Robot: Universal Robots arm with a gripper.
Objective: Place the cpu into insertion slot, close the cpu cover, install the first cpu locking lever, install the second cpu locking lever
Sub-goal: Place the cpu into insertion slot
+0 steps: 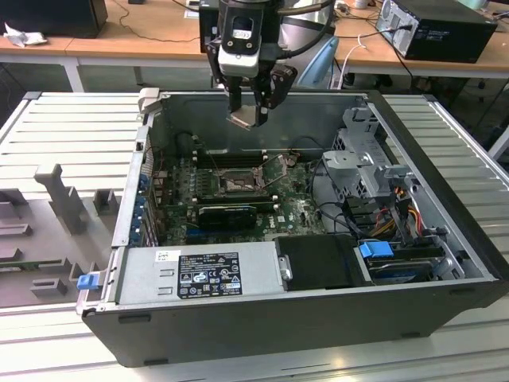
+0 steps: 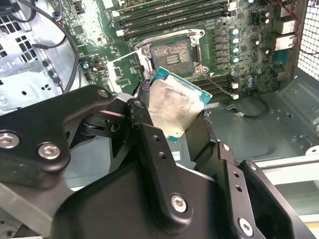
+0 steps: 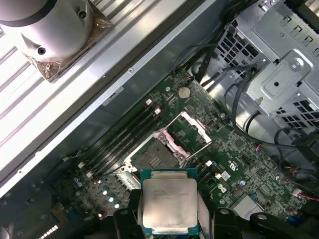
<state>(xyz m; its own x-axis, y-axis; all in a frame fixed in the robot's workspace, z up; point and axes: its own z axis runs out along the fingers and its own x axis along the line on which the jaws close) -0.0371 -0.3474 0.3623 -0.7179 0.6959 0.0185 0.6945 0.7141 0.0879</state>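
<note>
**End effector** (image 1: 248,111): clenched on the cpu (image 3: 169,201), one black finger (image 2: 149,134) on each of two opposite edges. The pale metal face is tilted in the second wrist view.

**Cpu, position:** in the air above the open computer case (image 1: 445,215), well apart from the board.

**Insertion slot** (image 3: 155,157): below the chip on the green board (image 1: 296,208), its pin field bare.

**Cpu cover** (image 3: 198,122): swung up beside the slot.

**Memory slots** (image 1: 227,157): long and black, just beyond the socket.

**Counter** (image 1: 64,127): ribbed, and carries the case.
</note>
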